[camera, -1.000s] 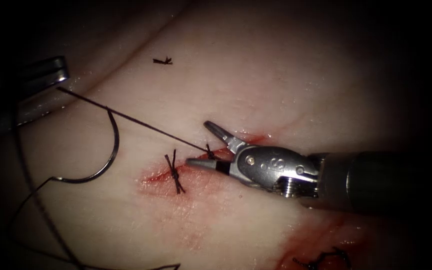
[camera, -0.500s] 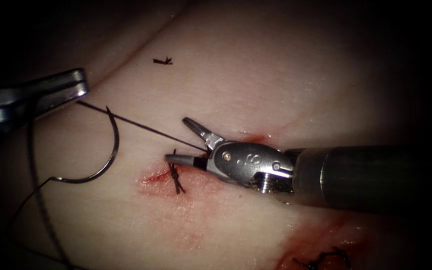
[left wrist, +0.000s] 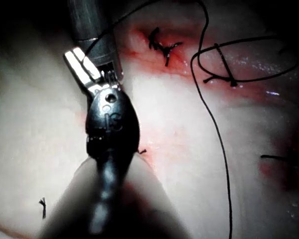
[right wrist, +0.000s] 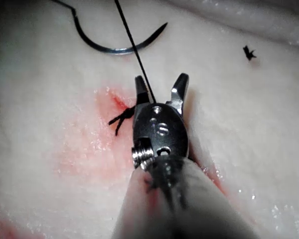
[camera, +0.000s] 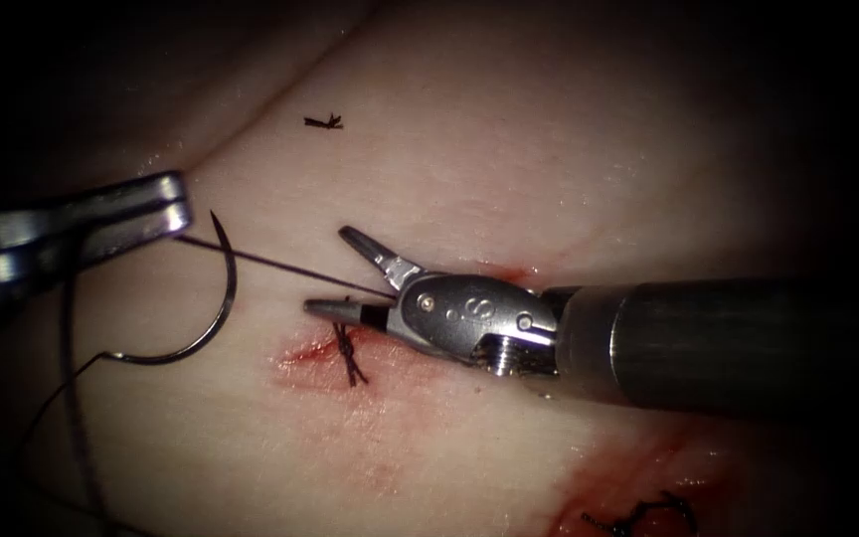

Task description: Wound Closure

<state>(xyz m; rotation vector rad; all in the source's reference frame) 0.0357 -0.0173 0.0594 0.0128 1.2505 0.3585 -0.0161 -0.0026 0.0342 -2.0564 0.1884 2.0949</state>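
Note:
On the tissue [camera: 509, 139], the cut [camera: 315, 350] shows red fluid and a tied stitch [camera: 349, 350]. My left tool [camera: 183, 204] sits left of the cut, shut on the thread [camera: 270, 261], which runs taut to the cut. My right tool [camera: 325, 268] comes in from the right with its jaws open astride that thread, just above the stitch. The right wrist view shows the thread [right wrist: 139, 59] passing between the open jaws of the right tool [right wrist: 159, 84]. The curved needle [camera: 219, 298] lies free on the tissue left of the cut, held by neither tool.
A cut end of thread [camera: 323, 121] lies farther back on the tissue. Slack thread [camera: 72, 398] trails from the needle's tail toward the lower left. Another tied stitch [camera: 638, 517] sits in red fluid at the lower right.
My right tool slid left along the taut thread, jaws still apart, and now covers the knot by the cut. My left tool moved right and slightly down, shortening the stretched thread.

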